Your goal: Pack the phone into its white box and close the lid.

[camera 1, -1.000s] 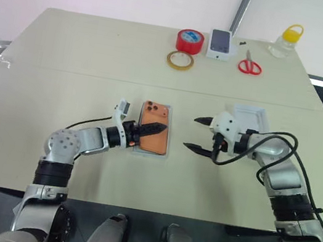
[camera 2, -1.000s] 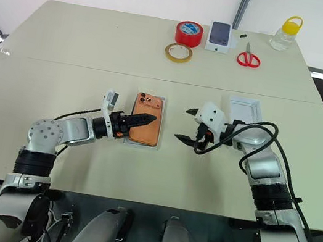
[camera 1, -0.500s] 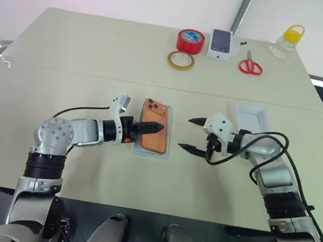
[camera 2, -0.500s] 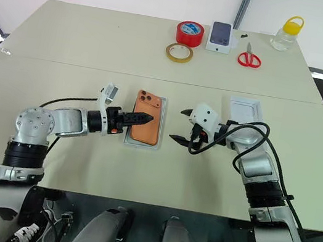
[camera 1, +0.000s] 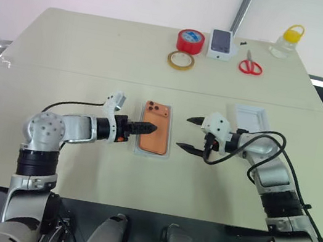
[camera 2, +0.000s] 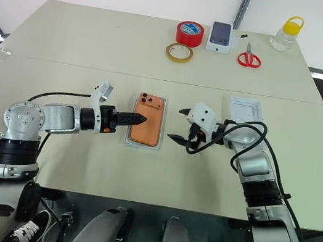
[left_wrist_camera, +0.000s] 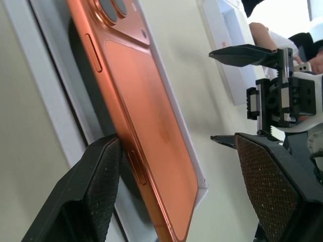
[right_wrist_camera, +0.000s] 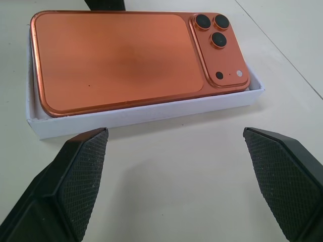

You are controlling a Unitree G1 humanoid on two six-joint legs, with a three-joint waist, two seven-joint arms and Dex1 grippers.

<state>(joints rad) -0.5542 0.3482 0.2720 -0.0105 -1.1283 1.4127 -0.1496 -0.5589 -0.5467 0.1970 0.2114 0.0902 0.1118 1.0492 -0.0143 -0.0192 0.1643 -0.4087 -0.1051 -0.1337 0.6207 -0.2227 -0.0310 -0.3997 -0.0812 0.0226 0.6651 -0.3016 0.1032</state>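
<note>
One orange phone [camera 1: 154, 135] lies camera-side up in the white box [camera 1: 169, 152], frame centre. I see my left gripper [camera 1: 150, 128] spread over its left edge, my right gripper [camera 1: 187, 133] wide open, empty, just right.

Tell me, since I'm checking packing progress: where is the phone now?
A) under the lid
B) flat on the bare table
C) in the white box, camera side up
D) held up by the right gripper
C: the phone lies in the white box, lenses up, with both grippers open beside it.
</note>
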